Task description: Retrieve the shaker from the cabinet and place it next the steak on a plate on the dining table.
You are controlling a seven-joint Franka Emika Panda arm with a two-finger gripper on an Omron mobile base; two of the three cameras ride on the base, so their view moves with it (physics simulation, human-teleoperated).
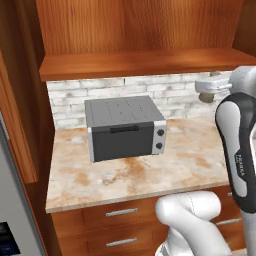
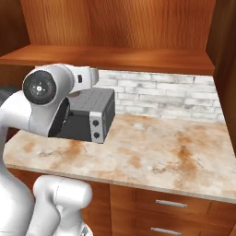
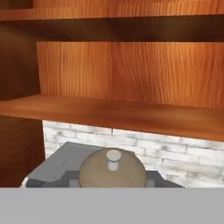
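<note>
The shaker, a round brown-grey body with a small pale knob on top, sits between my two dark fingertips in the hand view, and my gripper is shut on it. In the left base view my gripper hangs at the upper right, just below the cabinet shelf, with a bit of the brownish shaker under it. From the right base my hand is in front of the shelf. The cabinet's shelf plank is bare. The steak, the plate and the dining table are out of view.
A grey toaster oven stands on the marble counter against a white brick backsplash. It lies just below and to the left of my hand. Drawers with silver handles run under the counter. A wood side wall closes the left.
</note>
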